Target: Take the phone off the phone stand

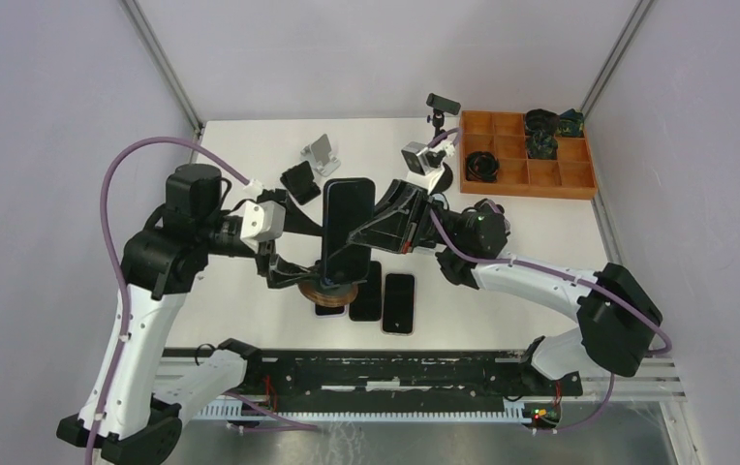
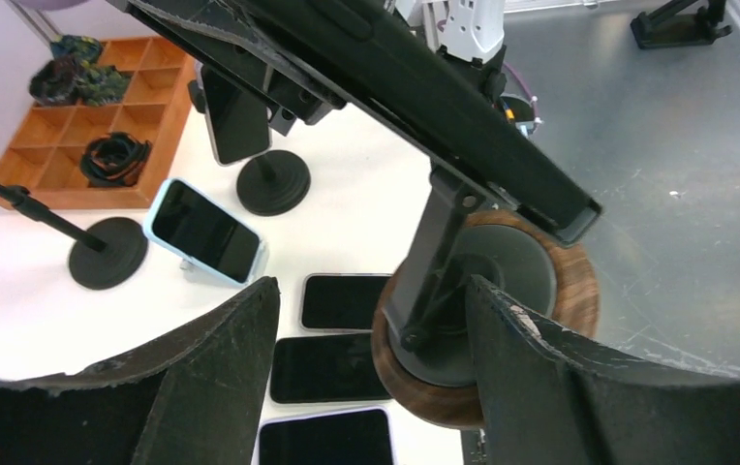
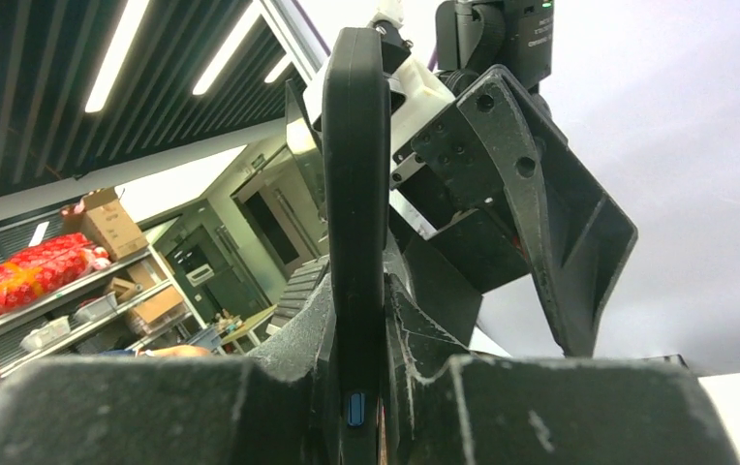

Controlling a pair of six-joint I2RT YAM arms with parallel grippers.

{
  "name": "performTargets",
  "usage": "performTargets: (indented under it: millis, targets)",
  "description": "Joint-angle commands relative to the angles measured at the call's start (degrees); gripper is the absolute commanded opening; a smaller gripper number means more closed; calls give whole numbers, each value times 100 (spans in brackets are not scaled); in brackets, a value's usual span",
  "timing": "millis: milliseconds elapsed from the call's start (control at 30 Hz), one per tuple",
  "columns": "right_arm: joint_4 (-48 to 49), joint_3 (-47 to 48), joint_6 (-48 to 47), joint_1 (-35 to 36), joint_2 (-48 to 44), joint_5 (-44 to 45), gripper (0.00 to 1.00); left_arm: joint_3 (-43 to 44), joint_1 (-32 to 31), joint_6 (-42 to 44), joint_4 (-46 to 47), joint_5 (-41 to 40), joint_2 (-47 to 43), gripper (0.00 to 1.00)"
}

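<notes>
Table (image 1: pixel 540 232); phone (image 1: pixel 345 208) (on stand (image 1: pixel 332 288)) inside right gripper (image 1: pixel 352 240)

Bright, even overhead light; soft shadows; wrist views bend and blur at edges.

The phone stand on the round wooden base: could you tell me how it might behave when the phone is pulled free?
The phone stand may tip fairly easily: a tall phone sits high on one thin post. Its wide wooden base looks heavy and rigid, so it probably resists sliding.
</notes>
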Motion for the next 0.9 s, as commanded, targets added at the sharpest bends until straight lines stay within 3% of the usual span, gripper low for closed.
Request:
performTargets:
  millis: [0, 533, 700, 867]
  targets:
    - [794, 520, 68, 194, -56, 520, 0, 157, -13, 535, -56, -2, -99, 73]
    - [487, 719, -714, 862, 297, 958, 0, -182, -15, 354, 424, -140, -283, 54]
    - [-46, 543, -1257, 943, 115, 1216, 0, -262, -16, 683, 424, -348, -271, 35]
    - [-663, 119, -1965, 921, -333, 1452, 0, -207, -13, 877, 430, -453, -258, 3]
